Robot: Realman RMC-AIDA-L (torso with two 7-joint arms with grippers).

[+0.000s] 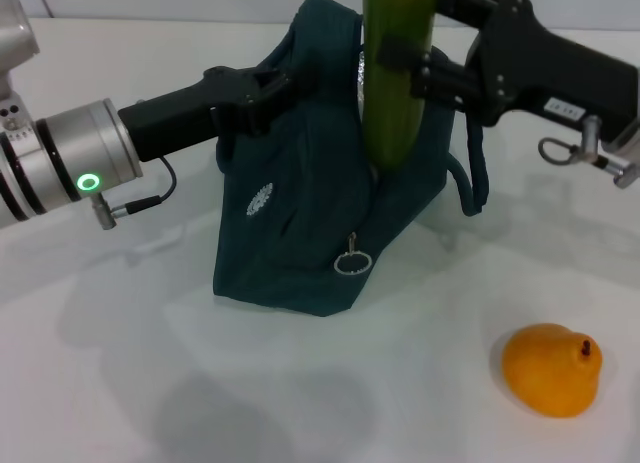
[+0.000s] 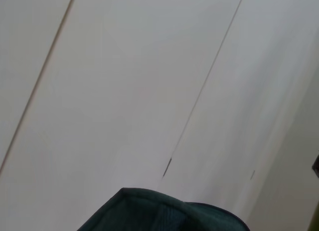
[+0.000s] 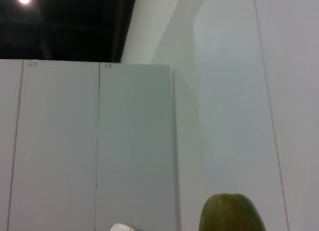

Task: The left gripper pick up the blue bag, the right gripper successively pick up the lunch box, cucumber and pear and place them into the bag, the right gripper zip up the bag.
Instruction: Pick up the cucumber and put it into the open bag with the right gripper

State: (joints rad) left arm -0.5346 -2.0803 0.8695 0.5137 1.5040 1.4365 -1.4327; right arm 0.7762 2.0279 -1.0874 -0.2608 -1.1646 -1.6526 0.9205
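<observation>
The blue bag (image 1: 310, 203) stands on the white table, pulled up on its left side by my left gripper (image 1: 268, 91), which is shut on its upper edge. A bit of the bag's fabric (image 2: 159, 213) shows in the left wrist view. My right gripper (image 1: 415, 58) is shut on the cucumber (image 1: 395, 73) and holds it upright, its lower end at the bag's opening. The cucumber's tip (image 3: 232, 213) shows in the right wrist view. The pear (image 1: 552, 369) lies on the table at the front right. The lunch box is out of view.
The bag's zipper ring pull (image 1: 352, 261) hangs at its front and a handle loop (image 1: 472, 178) droops on its right side. The white table (image 1: 150, 383) extends in front of the bag. The wrist views show pale wall panels.
</observation>
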